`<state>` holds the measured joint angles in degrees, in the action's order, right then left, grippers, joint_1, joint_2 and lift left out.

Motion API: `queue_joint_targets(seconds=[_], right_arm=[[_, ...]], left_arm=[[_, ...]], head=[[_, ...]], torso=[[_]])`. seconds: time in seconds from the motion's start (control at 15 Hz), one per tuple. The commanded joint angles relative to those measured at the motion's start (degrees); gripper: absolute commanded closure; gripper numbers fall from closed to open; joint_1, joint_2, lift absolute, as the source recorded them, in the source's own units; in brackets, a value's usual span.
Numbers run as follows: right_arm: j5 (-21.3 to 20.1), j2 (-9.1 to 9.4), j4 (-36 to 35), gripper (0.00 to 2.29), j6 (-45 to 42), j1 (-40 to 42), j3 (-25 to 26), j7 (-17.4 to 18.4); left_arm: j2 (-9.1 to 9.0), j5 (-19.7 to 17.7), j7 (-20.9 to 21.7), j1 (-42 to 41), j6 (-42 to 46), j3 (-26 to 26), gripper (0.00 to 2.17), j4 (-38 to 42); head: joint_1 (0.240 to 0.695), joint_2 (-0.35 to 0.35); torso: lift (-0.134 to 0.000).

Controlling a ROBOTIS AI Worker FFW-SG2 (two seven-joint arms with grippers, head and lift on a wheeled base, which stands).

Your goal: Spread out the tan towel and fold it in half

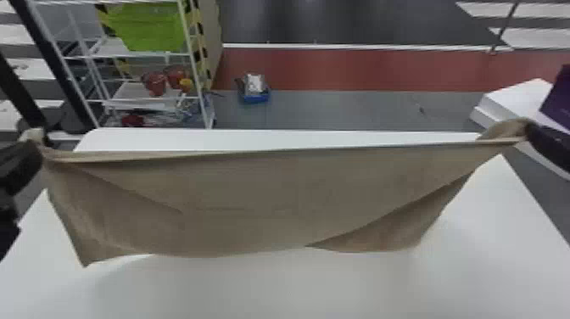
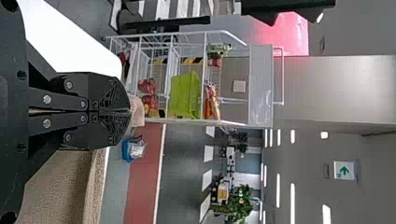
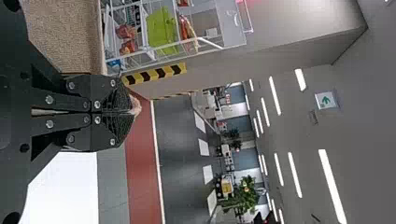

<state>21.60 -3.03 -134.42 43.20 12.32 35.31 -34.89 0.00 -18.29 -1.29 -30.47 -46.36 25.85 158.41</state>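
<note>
The tan towel (image 1: 271,191) hangs stretched above the white table, its top edge nearly straight and its right side folded over at a slant. At its upper left corner is my left gripper (image 1: 36,146), and at its upper right corner my right gripper (image 1: 528,129). In the left wrist view my left gripper (image 2: 130,111) is closed on a bit of the towel (image 2: 137,112). The right wrist view has my right gripper (image 3: 130,112) pinching another bit of the towel (image 3: 136,105).
The white table (image 1: 297,288) lies below the towel. Beyond it stand a wire rack (image 1: 148,102) with a green bin (image 1: 148,27) at the back left and a blue box (image 1: 254,97) on the floor. White blocks (image 1: 504,104) are at the right.
</note>
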Motion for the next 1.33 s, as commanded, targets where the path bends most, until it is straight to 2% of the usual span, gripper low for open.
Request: queue_joint_targets(seconds=[0.0, 0.27, 0.47, 0.67, 0.87, 1.07, 1.2, 1.27], right_arm=[[-2.7, -0.48, 3.9, 1.42, 0.0, -3.7, -1.4, 0.0], [-5.3, -0.92, 10.9, 1.42, -1.9, -8.6, -4.0, 0.0], [-6.0, -0.92, 12.4, 1.42, -2.6, -11.6, -4.4, 1.2], [-6.9, -0.75, 15.5, 1.42, -3.3, -15.2, -4.8, 2.3], [-7.8, -0.4, 19.6, 1.42, -9.8, -17.6, -6.7, 1.5], [-6.4, -0.4, 19.7, 1.42, -12.6, -15.1, -6.9, -0.8], [-2.7, -1.01, 18.4, 1.42, -13.0, -9.2, -5.7, -2.3], [-2.6, -1.1, 17.6, 1.42, -14.8, -6.3, -5.7, -2.4]], left_arm=[[-0.15, 0.6, 0.1, 7.0, -4.6, -1.4, 1.36, -4.5], [-0.09, 1.1, 1.5, 17.8, -7.0, -4.1, 1.36, -14.3], [0.44, 1.4, 2.3, 24.6, -6.9, -5.4, 1.36, -20.4], [0.71, 2.6, 3.6, 29.3, -6.2, -6.4, 1.36, -23.6], [1.06, 3.3, 4.5, 32.0, -3.9, -7.2, 1.36, -25.9], [1.06, 2.6, 5.8, 27.8, -2.6, -5.9, 1.36, -23.8], [0.97, 1.3, 6.6, 19.5, -0.9, -3.8, 1.36, -19.9], [0.71, 0.1, 7.7, 15.6, 1.6, -3.0, 1.36, -19.5]], head=[[0.668, 0.005], [0.646, -0.008], [0.626, -0.017], [0.579, -0.032], [0.544, -0.036], [0.509, -0.029], [0.525, -0.019], [0.546, -0.014]], torso=[[-0.123], [-0.123], [-0.123], [-0.123], [-0.123], [-0.123], [-0.123], [-0.123]])
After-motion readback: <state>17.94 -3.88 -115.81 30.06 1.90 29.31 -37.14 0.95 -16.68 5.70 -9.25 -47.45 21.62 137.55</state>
